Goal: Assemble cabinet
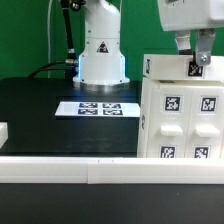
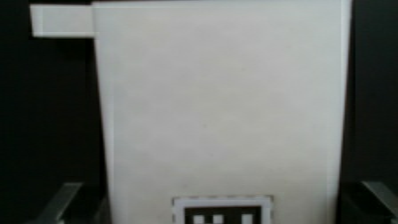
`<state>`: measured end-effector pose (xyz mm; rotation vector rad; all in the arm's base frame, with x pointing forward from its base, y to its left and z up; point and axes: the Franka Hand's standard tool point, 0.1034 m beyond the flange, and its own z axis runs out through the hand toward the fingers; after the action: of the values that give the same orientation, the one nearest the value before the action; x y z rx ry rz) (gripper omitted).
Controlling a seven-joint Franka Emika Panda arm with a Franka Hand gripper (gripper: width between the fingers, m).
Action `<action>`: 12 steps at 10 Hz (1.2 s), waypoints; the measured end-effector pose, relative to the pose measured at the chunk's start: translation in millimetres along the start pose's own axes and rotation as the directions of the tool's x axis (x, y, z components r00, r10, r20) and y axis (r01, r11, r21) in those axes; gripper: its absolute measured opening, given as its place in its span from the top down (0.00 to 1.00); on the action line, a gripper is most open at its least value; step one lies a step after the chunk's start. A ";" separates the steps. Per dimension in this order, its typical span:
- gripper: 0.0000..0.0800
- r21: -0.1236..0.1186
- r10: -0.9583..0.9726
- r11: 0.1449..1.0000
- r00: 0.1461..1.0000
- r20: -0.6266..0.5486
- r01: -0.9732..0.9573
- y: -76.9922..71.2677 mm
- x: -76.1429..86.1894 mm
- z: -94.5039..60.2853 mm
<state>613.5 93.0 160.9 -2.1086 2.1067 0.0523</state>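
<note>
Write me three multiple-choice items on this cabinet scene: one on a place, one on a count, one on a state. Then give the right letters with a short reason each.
1. Where does the cabinet stand in the exterior view?
A. On the exterior view's right
B. On the exterior view's left
C. Behind the robot base

2. How many tags does the marker board show?
A. Two
B. Four
C. Seven

3. Where is the gripper?
A. Resting on the black table
B. Over the marker board
C. At the cabinet's top edge

Answers:
1 A: the white box fills the right side of that view.
2 B: four black-and-white squares sit on the flat strip before the robot base.
3 C: its fingers reach down to the cabinet's top; in the wrist view they straddle a white panel.
</note>
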 end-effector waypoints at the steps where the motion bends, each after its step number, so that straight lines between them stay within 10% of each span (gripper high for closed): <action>1: 0.24 0.000 -0.017 1.000 1.000 0.002 0.017 0.2 -0.5 0.3; 2: 0.06 0.000 -0.024 1.000 1.000 0.003 0.024 0.2 -1.1 0.3; 7: 0.00 0.047 -0.107 0.993 0.993 0.041 0.105 -3.4 -10.1 -27.8; 12: 0.00 0.004 -0.382 0.924 0.924 0.034 0.382 -0.9 -15.5 -20.2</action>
<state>612.6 105.6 183.1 -2.4591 1.6390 0.0433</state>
